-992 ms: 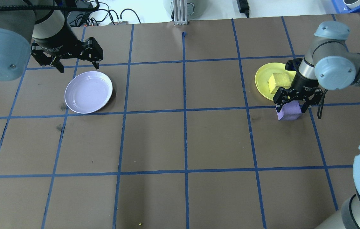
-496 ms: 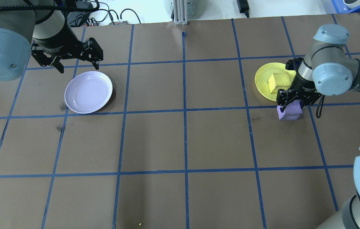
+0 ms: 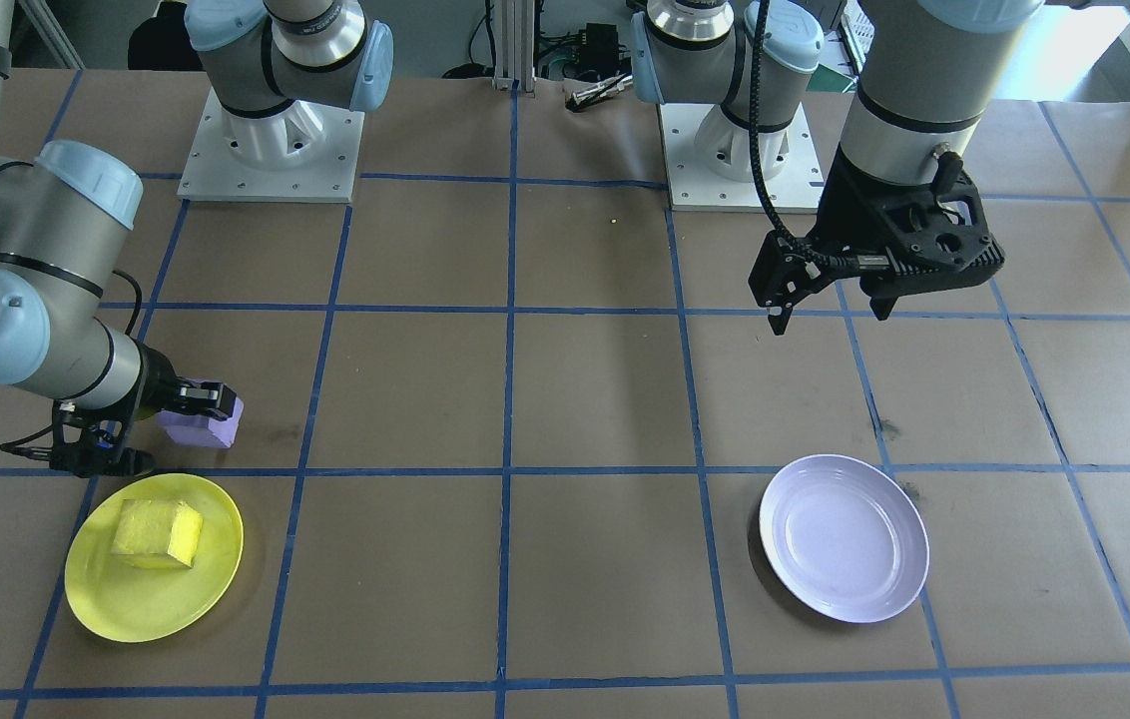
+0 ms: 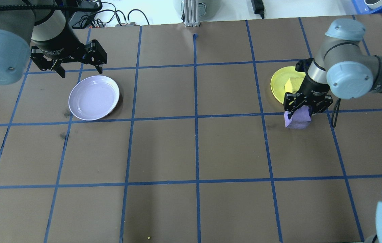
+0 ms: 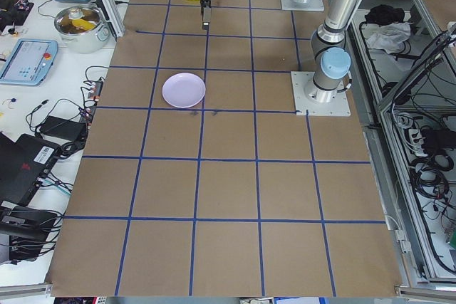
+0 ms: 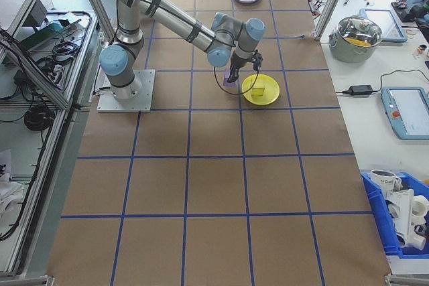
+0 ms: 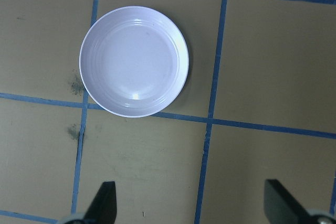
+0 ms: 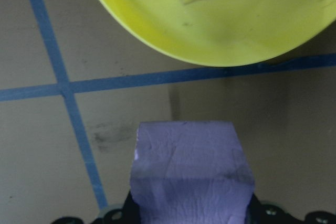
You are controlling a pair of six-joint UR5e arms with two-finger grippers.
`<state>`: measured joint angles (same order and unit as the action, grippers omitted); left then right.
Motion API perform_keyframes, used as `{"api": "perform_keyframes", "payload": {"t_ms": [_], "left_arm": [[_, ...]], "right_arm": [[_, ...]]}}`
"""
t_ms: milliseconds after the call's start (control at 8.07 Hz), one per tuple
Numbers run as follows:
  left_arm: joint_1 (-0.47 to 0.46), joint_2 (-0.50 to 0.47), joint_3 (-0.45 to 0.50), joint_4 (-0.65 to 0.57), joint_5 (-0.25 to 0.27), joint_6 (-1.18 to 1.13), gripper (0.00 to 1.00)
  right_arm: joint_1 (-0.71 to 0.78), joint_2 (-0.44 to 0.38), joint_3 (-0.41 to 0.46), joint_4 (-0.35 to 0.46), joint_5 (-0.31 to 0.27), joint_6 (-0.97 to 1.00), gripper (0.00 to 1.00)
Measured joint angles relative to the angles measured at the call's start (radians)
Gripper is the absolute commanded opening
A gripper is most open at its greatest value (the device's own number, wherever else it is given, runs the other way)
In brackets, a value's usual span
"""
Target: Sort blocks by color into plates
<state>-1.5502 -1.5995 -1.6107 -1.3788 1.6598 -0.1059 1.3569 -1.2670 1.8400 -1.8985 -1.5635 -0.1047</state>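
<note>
While the right end effector [image 4: 299, 113] is clamped on the purple block [image 4: 297, 118], we see that block just beside the near rim of the yellow plate [image 4: 277, 88], and it appears lifted a little off the brown surface [image 4: 194, 152], though the views leave that unclear. The yellow block [image 3: 158, 533] already lies in the yellow plate. Well apart on the other side, we find the left end effector [image 4: 78, 69] hanging with its fingers spread wide and nothing between them, just beyond the far rim of the lavender plate [image 4: 93, 98].
</note>
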Motion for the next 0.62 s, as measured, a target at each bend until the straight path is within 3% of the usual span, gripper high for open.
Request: {"api": "perform_keyframes", "payload": {"t_ms": [248,372,496,620], "left_arm": [[0.003,-0.001,0.000,0.000,-0.001,0.000,1.00],[0.003,-0.001,0.000,0.000,-0.001,0.000,1.00],[0.003,-0.002,0.000,0.000,0.000,0.000,1.00],[0.003,-0.003,0.000,0.000,-0.001,0.000,1.00]], "right_arm": [[0.166,-0.018,-0.002,0.018,0.032,0.165,0.50],[0.271,-0.012,-0.008,-0.022,0.062,0.255,0.51],[0.369,0.003,-0.013,-0.072,0.085,0.323,0.65],[0.455,0.022,-0.017,-0.132,0.102,0.372,0.69]]}}
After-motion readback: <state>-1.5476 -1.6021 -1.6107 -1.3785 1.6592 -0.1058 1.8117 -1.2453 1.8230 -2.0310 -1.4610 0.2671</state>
